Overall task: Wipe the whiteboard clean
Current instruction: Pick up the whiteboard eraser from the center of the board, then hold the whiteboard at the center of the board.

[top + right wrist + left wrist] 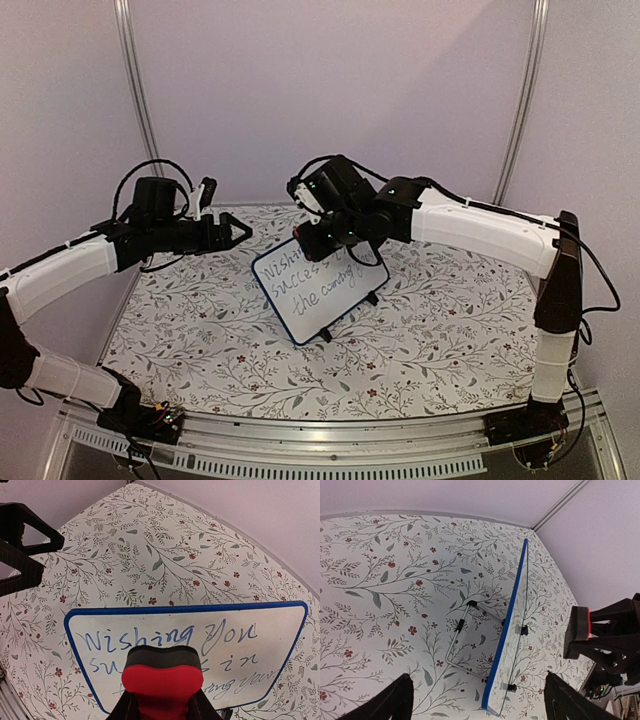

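Observation:
The whiteboard (pixel 300 295) stands tilted on its wire stand (pixel 461 630) in the middle of the table, blue-framed, with several lines of blue handwriting (pixel 225 635). My right gripper (pixel 322 242) is shut on a red eraser block with a dark felt face (pixel 162 672), held at the board's upper part, over the writing. In the left wrist view the whiteboard (pixel 510 630) shows edge-on, with the eraser (pixel 581 624) on its far side. My left gripper (pixel 238 232) hangs open to the left of the board, behind it, with nothing between its fingers (pixel 395 702).
A floral-patterned cloth (pixel 200 340) covers the table. Plain walls and two metal posts (pixel 135 90) close in the back. The left gripper's fingers (pixel 20 545) show at the left edge of the right wrist view.

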Controlling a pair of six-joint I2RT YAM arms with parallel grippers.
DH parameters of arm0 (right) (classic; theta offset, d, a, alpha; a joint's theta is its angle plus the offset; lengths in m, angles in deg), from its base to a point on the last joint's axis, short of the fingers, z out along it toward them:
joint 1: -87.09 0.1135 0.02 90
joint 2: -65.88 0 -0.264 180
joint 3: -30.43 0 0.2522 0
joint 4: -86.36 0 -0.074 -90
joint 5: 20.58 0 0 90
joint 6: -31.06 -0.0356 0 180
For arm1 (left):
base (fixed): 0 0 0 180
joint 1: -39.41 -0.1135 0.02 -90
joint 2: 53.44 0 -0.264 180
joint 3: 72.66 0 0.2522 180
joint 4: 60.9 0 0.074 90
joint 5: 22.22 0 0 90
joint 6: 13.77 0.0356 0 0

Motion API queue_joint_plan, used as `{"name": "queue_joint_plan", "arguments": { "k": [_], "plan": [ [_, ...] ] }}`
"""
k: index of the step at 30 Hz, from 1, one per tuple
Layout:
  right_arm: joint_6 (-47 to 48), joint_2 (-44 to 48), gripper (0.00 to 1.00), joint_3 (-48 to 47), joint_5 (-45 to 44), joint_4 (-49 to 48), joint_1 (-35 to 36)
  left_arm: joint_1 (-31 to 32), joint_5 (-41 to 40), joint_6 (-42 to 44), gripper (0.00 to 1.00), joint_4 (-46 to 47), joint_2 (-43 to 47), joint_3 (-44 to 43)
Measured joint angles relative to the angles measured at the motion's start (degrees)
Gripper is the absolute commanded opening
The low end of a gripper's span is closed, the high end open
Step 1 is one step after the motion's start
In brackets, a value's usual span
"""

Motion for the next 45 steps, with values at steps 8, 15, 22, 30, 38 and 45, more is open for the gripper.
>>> {"name": "queue_joint_plan", "arguments": {
  "k": [8,15,22,30,38,45],
  "plan": [
    [0.09,-3.89,0.18,-1.97,0.79,1.01,2.51,0.35,1.22,-0.15,0.69,-0.02,-0.57,0.17],
    [0.02,-5.70,0.19,-2.62,1.95,1.42,4.26,0.46,3.23,-0.46,0.60,-0.07,-2.82,1.25],
    [-0.02,-6.25,0.19,-2.64,2.12,2.05,4.72,0.46,6.14,-0.70,0.54,0.68,-5.79,2.84],
    [-0.39,-5.97,0.19,0.76,2.12,1.40,4.76,0.46,9.75,-1.60,0.30,3.32,-7.98,2.84],
    [-0.61,-5.95,0.19,2.34,2.43,1.84,4.76,0.46,12.59,-1.88,0.09,5.20,-8.31,2.99],
    [-0.83,-5.77,0.18,2.34,3.06,1.73,4.76,0.61,15.13,-1.84,0.00,6.84,-8.33,3.50]
  ]
}}
